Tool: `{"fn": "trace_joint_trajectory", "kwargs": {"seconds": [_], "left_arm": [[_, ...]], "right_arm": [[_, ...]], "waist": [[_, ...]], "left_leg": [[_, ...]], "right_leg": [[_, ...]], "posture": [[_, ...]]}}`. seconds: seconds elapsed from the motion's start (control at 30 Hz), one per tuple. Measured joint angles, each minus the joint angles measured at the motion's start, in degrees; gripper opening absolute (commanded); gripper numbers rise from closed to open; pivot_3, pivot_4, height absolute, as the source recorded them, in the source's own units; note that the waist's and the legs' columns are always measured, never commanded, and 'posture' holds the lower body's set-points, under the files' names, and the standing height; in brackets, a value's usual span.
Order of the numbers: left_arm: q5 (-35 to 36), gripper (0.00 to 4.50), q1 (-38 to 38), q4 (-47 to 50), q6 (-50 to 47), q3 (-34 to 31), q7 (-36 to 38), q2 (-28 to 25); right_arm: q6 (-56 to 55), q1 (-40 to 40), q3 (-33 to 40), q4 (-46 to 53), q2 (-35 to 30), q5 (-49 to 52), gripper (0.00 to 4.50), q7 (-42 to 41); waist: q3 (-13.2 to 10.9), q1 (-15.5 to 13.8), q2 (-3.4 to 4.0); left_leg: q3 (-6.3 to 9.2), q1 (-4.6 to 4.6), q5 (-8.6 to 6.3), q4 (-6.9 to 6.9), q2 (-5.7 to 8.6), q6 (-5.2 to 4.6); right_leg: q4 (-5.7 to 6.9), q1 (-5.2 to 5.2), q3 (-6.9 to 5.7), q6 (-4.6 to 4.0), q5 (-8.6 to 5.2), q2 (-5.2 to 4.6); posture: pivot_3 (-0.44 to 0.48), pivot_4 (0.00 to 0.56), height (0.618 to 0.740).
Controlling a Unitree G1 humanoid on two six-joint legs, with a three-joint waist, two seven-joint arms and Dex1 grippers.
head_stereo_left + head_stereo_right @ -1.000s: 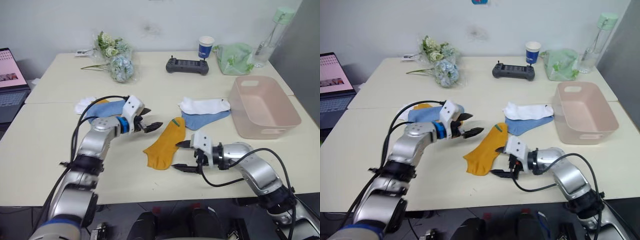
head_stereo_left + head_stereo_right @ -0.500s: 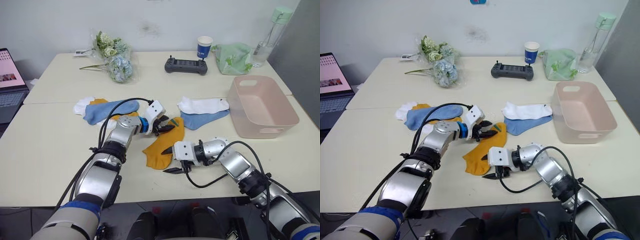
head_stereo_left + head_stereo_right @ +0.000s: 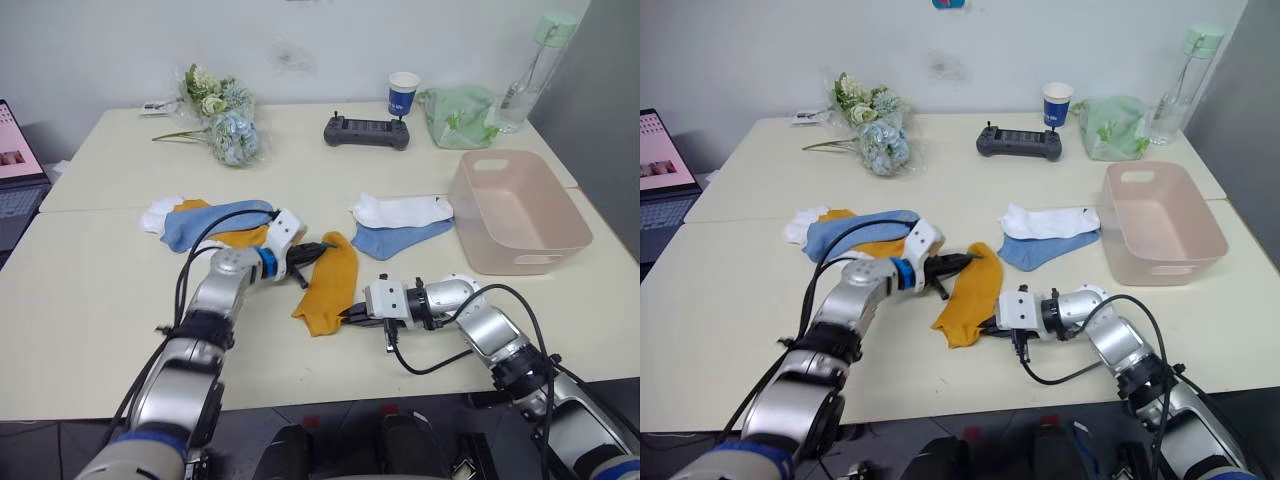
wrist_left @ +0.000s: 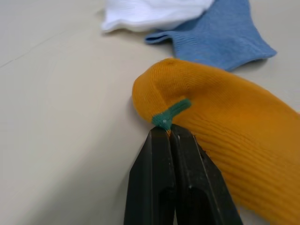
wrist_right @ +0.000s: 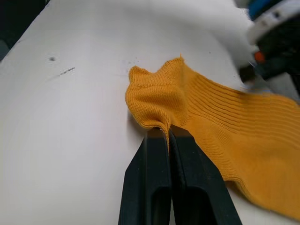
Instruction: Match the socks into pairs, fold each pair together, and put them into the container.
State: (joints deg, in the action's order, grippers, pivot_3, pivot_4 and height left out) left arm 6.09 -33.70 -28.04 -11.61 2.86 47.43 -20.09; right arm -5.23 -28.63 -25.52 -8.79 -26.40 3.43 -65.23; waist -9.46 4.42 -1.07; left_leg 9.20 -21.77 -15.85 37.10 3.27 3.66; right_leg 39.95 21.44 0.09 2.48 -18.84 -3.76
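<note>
A mustard-orange sock (image 3: 328,284) lies mid-table, pinched at both ends. My left gripper (image 3: 318,249) is shut on its green-striped toe (image 4: 169,111). My right gripper (image 3: 347,316) is shut on its cuff end (image 5: 157,105). To the right, a white sock (image 3: 400,209) rests on a light blue sock (image 3: 400,240). To the left is a heap with a light blue sock (image 3: 210,222) on top, an orange sock (image 3: 243,236) and a white sock (image 3: 153,213) under it. The pale pink container (image 3: 515,211) stands at the right, with nothing in it.
Along the back of the table are a flower bunch (image 3: 220,117), a black controller (image 3: 366,131), a blue paper cup (image 3: 403,93), a green plastic bag (image 3: 463,115) and a clear bottle (image 3: 525,73). A laptop (image 3: 17,170) sits at the far left.
Both grippers have closed from open onto the orange sock, the left at the toe, the right at the cuff. The sock has shifted slightly and bunched at its ends. The camera view has also shifted.
</note>
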Motion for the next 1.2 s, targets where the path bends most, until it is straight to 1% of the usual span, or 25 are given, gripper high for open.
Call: {"fn": "trace_joint_trajectory", "kwargs": {"seconds": [0.2, 0.33, 0.47, 0.57, 0.67, 0.77, 0.8, 0.83, 0.87, 0.97, 1.07, 1.2], "left_arm": [[3.57, 0.0, 18.27, 27.42, -13.67, -4.23, -7.76, -1.21], [4.23, 0.0, 27.35, 40.36, -20.55, -5.69, -12.95, -1.62], [5.08, 0.0, 31.99, 47.54, -25.3, -6.43, -16.88, -1.45], [6.42, 0.0, 35.42, 51.87, -27.84, -7.6, -18.3, -1.49], [7.37, 0.0, 38.81, 54.57, -27.73, -7.74, -18.24, -1.91], [7.64, 0.0, 40.67, 55.19, -26.11, -7.7, -18.09, -2.7], [7.74, 0.43, 40.91, 55.16, -25.62, -7.67, -18.12, -2.7], [7.78, 0.63, 41.11, 55.11, -25.34, -7.67, -18.15, -2.7], [7.95, 0.97, 41.15, 54.94, -25.07, -7.72, -18.13, -2.71], [9.28, 1.85, 41.33, 54.16, -24.2, -8.41, -17.38, -3.32], [11.35, 2.78, 41.66, 53.13, -24.1, -10.76, -15.13, -5.88], [12.43, 4.04, 40.94, 49.39, -21.36, -14.09, -9.97, -11.86]], "right_arm": [[-3.0, -1.36, 2.09, -1.97, -1.05, 2.0, 0.04, -3.54], [-3.3, -2.33, 3.31, -5.15, -1.75, 2.35, 0.04, -4.88], [-4.33, -3.04, 4.22, -8.49, -1.66, 2.11, 0.04, -4.29], [-4.18, -3.48, 5.95, -10.23, -1.72, 1.89, 0.04, -2.31], [-3.09, -3.65, 8.61, -10.35, -1.83, 2.51, 0.04, -0.96], [-1.68, -2.98, 9.05, -9.39, -1.75, 3.06, 0.04, -0.9], [-1.36, -2.4, 9.1, -8.83, -1.72, 3.2, 0.24, -0.88], [-0.95, -1.7, 9.13, -8.34, -1.64, 3.45, 0.49, -0.85], [0.04, -0.86, 9.26, -7.49, -1.62, 3.75, 0.75, -0.66], [3.4, 1.66, 10.93, -3.15, -2.09, 5.13, 1.73, 0.27], [7.4, 4.6, 13.58, 1.64, -4.23, 6.65, 2.76, 1.92], [14.59, 9.93, 17.82, 8.24, -6.46, 8.31, 2.79, 5.63]], "waist": [[0.01, 0.05, 0.01], [0.01, -0.68, 0.01], [0.01, -1.44, 0.01], [0.0, -1.55, 0.01], [0.01, -1.69, 0.01], [0.01, -1.75, 0.01], [0.01, -1.83, 0.01], [0.01, -1.92, 0.01], [0.01, -2.08, 0.01], [0.01, -2.38, 0.01], [0.01, -2.67, 0.01], [0.01, -2.76, 0.01]], "left_leg": [[-0.02, 0.03, 0.0, -0.04, 0.04, 0.0], [-0.08, 0.07, -0.01, -0.04, 0.07, -0.01], [-0.14, 0.07, -0.01, -0.05, 0.08, -0.02], [-0.19, 0.06, -0.01, -0.06, 0.07, -0.02], [-0.21, 0.07, -0.01, -0.07, 0.05, -0.02], [-0.24, 0.07, -0.01, -0.08, 0.05, -0.02], [-0.24, 0.07, -0.02, -0.08, 0.05, -0.03], [-0.25, 0.07, -0.02, -0.08, 0.05, -0.03], [-0.26, 0.07, -0.02, -0.08, 0.06, -0.03], [-0.28, 0.05, -0.02, -0.08, 0.07, -0.04], [-0.26, 0.04, -0.03, -0.08, 0.07, -0.04], [-0.24, 0.03, -0.03, -0.11, 0.07, -0.05]], "right_leg": [[-0.03, -0.03, 0.33, 0.0, 0.0, -0.08], [-0.03, -0.06, 0.38, 0.0, 0.0, -0.11], [-0.03, -0.06, 0.41, 0.0, 0.0, -0.11], [-0.04, -0.04, 0.45, 0.0, 0.0, -0.11], [-0.05, -0.05, 0.46, -0.01, 0.0, -0.12], [-0.05, -0.06, 0.48, -0.01, 0.0, -0.12], [-0.06, -0.06, 0.48, -0.01, 0.0, -0.12], [-0.06, -0.06, 0.49, -0.01, 0.0, -0.12], [-0.06, -0.06, 0.49, -0.01, 0.0, -0.14], [-0.07, -0.05, 0.5, -0.01, 0.0, -0.16], [-0.08, -0.05, 0.49, -0.01, 0.0, -0.17], [-0.09, -0.04, 0.46, -0.01, 0.0, -0.17]], "posture": [[0.0, 0.15, 0.74], [0.0, 0.15, 0.74], [0.0, 0.15, 0.74], [0.0, 0.15, 0.74], [0.0, 0.15, 0.74], [0.0, 0.15, 0.74], [0.0, 0.15, 0.74], [0.0, 0.15, 0.74], [0.0, 0.15, 0.74], [0.0, 0.15, 0.74], [0.0, 0.15, 0.74], [0.0, 0.15, 0.74]]}}
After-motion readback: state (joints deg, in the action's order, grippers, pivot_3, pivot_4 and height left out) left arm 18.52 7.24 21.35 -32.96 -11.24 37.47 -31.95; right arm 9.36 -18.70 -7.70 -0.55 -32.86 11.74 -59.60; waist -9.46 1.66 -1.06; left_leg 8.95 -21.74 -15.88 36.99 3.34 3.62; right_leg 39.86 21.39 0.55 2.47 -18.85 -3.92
